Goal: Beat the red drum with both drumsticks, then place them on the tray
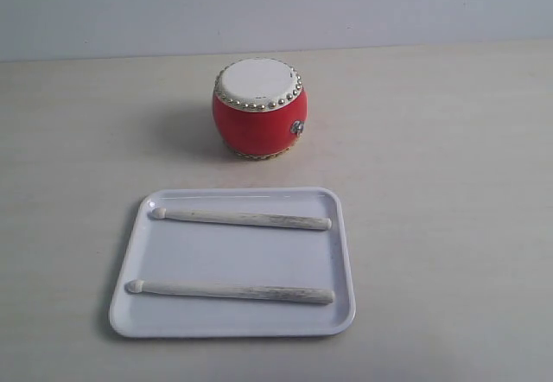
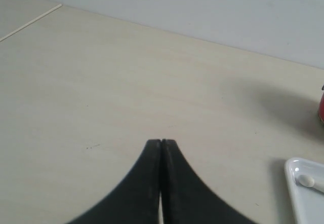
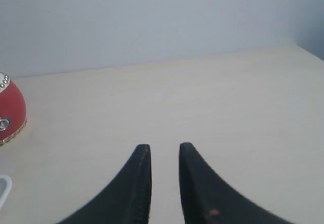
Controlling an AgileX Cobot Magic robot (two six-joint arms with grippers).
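The red drum stands upright on the table behind the tray. Two pale drumsticks lie side by side in the tray, one at the far side, one at the near side, tips to the left. Neither arm shows in the exterior view. In the left wrist view my left gripper is shut with nothing in it, over bare table; a tray corner with a stick tip and a sliver of the drum show at the edge. My right gripper stands slightly open and empty, the drum off to its side.
The pale wooden table runs back to a grey wall. A table edge line shows in the left wrist view.
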